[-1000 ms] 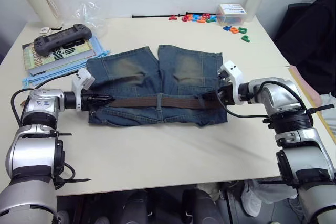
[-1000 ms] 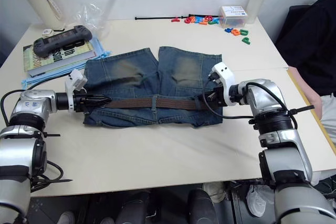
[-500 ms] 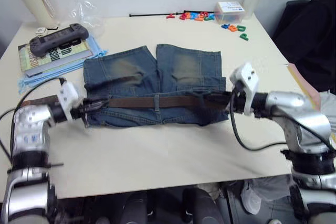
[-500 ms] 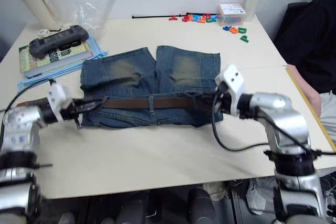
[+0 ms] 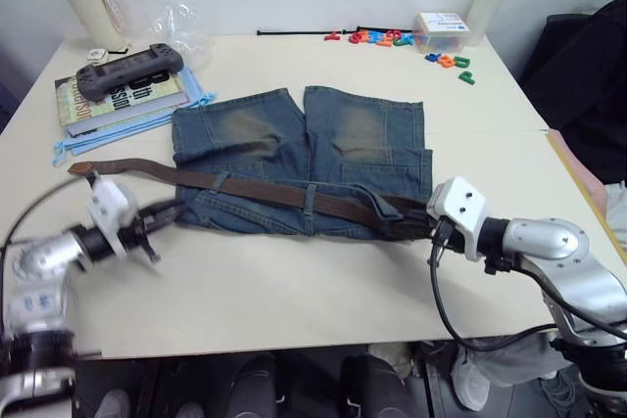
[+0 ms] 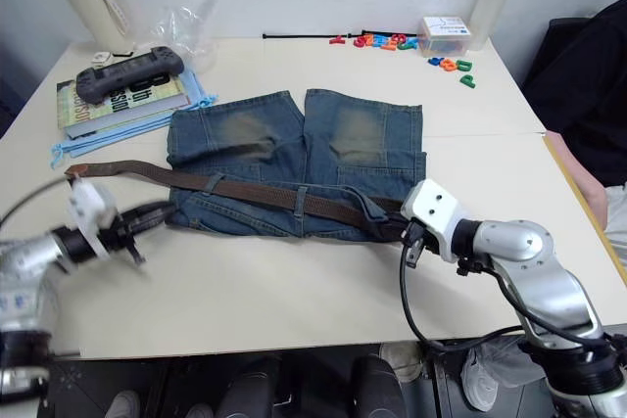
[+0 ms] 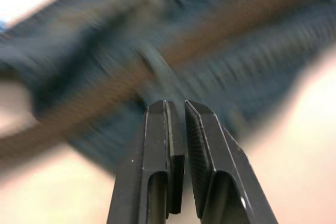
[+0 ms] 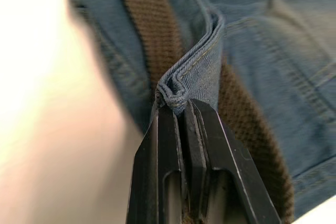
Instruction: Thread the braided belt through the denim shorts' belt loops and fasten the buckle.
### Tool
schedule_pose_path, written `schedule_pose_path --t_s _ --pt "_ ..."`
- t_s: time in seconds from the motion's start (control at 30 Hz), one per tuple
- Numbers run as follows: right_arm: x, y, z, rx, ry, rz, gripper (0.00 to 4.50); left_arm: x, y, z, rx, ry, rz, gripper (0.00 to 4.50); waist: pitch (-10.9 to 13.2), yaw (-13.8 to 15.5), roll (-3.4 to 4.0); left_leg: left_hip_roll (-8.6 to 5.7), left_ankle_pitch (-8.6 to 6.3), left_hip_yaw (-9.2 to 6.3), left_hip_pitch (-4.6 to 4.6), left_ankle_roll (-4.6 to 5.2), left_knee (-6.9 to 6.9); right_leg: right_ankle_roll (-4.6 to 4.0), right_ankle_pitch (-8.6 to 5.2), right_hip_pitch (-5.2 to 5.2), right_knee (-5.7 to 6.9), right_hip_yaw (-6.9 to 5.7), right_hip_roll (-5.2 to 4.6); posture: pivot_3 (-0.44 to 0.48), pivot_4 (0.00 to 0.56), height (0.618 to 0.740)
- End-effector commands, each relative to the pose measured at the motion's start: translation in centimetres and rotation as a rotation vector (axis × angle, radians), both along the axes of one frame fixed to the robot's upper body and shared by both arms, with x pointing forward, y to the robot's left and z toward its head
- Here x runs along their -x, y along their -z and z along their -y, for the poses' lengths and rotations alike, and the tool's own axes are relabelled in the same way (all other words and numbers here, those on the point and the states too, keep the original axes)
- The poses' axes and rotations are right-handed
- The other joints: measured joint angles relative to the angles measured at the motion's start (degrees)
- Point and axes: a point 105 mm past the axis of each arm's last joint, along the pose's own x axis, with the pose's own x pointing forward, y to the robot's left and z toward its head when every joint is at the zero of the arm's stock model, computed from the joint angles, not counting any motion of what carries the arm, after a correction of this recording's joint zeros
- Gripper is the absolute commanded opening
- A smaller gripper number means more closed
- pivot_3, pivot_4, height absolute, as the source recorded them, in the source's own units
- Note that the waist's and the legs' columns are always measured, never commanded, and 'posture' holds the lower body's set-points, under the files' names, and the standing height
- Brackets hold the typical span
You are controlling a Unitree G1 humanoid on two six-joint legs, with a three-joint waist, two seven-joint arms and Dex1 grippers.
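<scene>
Here the braided belt point(image 5: 265, 190) runs lengthwise across the denim shorts point(image 5: 304, 159), free end past their left edge. Right gripper point(image 8: 181, 109) pinches the denim; left gripper point(image 7: 176, 111) closed, empty.

Dark letters on the book point(image 5: 122, 97) cover under the game controller point(image 5: 130, 63), not legible

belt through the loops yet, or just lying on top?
Partly through: the braided belt passes under a belt loop at mid-waistband; its free end trails onto the table.
</scene>
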Motion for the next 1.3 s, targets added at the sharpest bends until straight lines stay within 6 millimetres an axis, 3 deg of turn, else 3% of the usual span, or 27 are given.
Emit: schedule_pose_path --t_s 0.03,0.13,0.23,0.27,0.5,0.67,0.87,0.97,1.23,1.27,1.3 --pt "-0.4 -0.6 -0.5 0.009 -0.031 0.046 0.00 -1.4 -2.3 -0.2 0.128 0.073 -0.112 1.37 0.0 -0.1 0.00 -0.01 0.03 0.05 -0.03 0.04 -0.01 0.00 0.00 -0.02 0.00 -0.25 0.06 0.000 0.150 0.713" --pt "-0.5 -0.6 -0.8 0.024 -0.056 0.057 0.00 -2.8 -2.9 0.8 0.194 0.147 -0.229 2.77 0.0 -0.3 0.00 -0.08 0.02 0.32 0.05 0.13 -0.01 0.04 0.00 -0.02 0.07 -0.39 0.22 0.000 0.150 0.713" --pt "-0.2 -0.8 -1.3 0.014 -0.084 0.064 0.00 -3.6 -1.5 2.0 0.192 0.196 -0.364 4.20 0.0 -0.4 -0.01 -0.04 0.02 0.47 0.06 0.17 0.05 0.09 0.01 -0.07 0.16 -0.30 0.35 0.000 0.150 0.713" --pt "-0.1 -0.8 -1.4 0.011 -0.089 0.064 0.00 -3.9 -1.1 2.3 0.195 0.199 -0.388 4.48 0.0 -0.4 -0.02 -0.03 0.02 0.50 0.06 0.17 0.07 0.09 0.01 -0.08 0.17 -0.27 0.38 0.000 0.150 0.713" --pt "0.5 -1.1 -1.7 0.026 -0.100 0.078 0.00 -5.7 1.7 3.8 0.121 0.130 -0.466 4.48 0.1 -0.4 -0.19 0.04 0.02 0.52 0.00 0.17 0.12 0.09 0.01 -0.23 0.16 -0.17 0.37 0.000 0.150 0.713" --pt "0.8 -1.3 -1.7 0.026 -0.092 0.085 0.00 -6.1 3.7 3.4 0.027 0.043 -0.505 4.48 0.1 -0.3 -0.20 0.02 0.01 0.51 0.00 0.19 0.13 0.09 0.01 -0.24 0.17 -0.17 -0.01 0.000 0.150 0.713" --pt "0.8 -1.4 -1.7 0.027 -0.079 0.088 0.00 -5.8 4.2 2.6 0.008 0.018 -0.530 4.48 0.1 -0.4 -0.20 0.02 0.00 0.52 0.04 0.20 0.13 0.09 0.01 -0.24 0.20 -0.15 -0.02 0.000 0.150 0.713" --pt "0.8 -1.4 -1.7 0.025 -0.075 0.090 0.00 -5.9 4.2 2.3 -0.004 0.004 -0.521 3.71 0.1 -0.4 -0.20 0.03 0.00 0.53 0.05 0.20 0.14 0.09 0.01 -0.24 0.22 -0.15 -0.02 0.000 0.150 0.713" --pt "0.5 -1.4 -1.7 0.023 -0.072 0.098 0.00 -5.6 4.1 2.1 -0.041 0.035 -0.495 0.34 0.1 -0.4 -0.20 0.01 -0.01 0.53 0.03 0.21 0.15 0.09 0.01 -0.24 0.21 -0.16 -0.03 0.000 0.150 0.713" --pt "0.4 -1.4 -1.7 0.023 -0.070 0.098 0.00 -5.7 3.9 2.1 -0.050 0.032 -0.474 0.02 0.1 -0.3 -0.20 0.01 -0.01 0.53 0.03 0.21 0.15 0.09 0.01 -0.24 0.21 -0.16 -0.03 0.000 0.150 0.713" --pt "0.3 -1.4 -1.7 0.025 -0.068 0.102 0.00 -5.8 3.6 2.1 -0.050 0.040 -0.454 0.02 0.1 -0.3 -0.20 0.01 -0.01 0.53 0.03 0.21 0.15 0.09 0.01 -0.24 0.22 -0.16 -0.03 0.000 0.150 0.713"
